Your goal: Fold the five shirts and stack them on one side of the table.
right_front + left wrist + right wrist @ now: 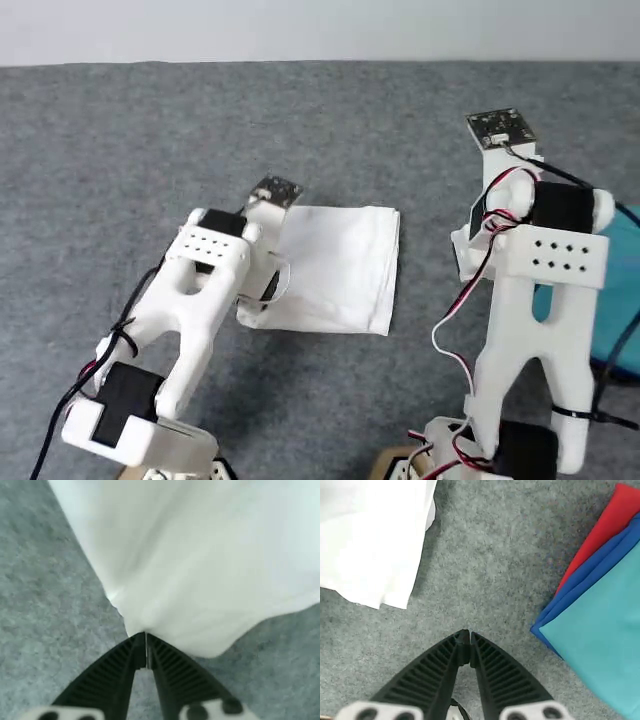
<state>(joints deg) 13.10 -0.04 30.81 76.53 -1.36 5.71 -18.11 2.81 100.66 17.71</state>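
The grey worktop [150,150] carries the folded white shirt [340,270], directly ahead of your left hand [146,645], which is closed and empty at its near edge. Soft, light cloth: it will sag, so pinch all layers at a corner. The folded stack [600,615] lies beside your right hand [466,640], closed and empty.

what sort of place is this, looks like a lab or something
Likely a robot test bench: left arm and right arm mounted side by side, a grey fabric-topped table, and a white shirt plus stacked folded shirts.
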